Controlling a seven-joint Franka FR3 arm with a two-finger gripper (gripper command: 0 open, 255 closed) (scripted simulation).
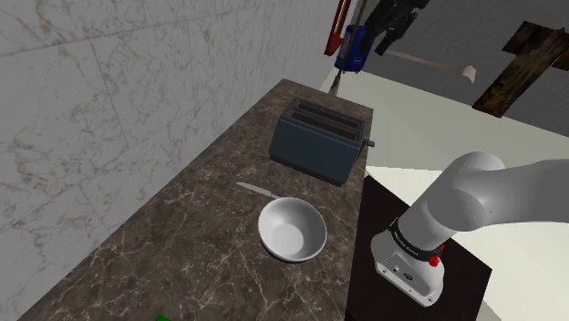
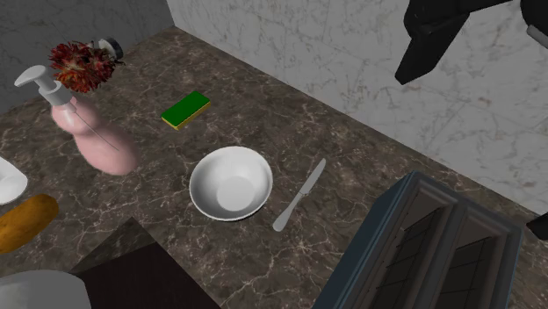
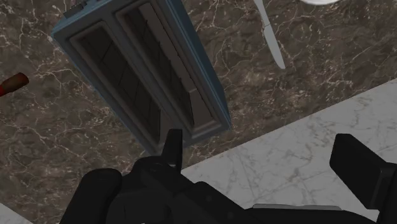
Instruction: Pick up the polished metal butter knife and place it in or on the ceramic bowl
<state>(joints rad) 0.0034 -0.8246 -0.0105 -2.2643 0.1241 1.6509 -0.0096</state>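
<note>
butter knife flat beside bowl, long axis from wall toward counter edge, tool jaws apart

White bowl, dark veined counter

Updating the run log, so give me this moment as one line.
stage: knife not yet picked | gripper: open, empty, above toaster | butter knife: flat on counter, beside bowl, apart | bowl: empty
</note>
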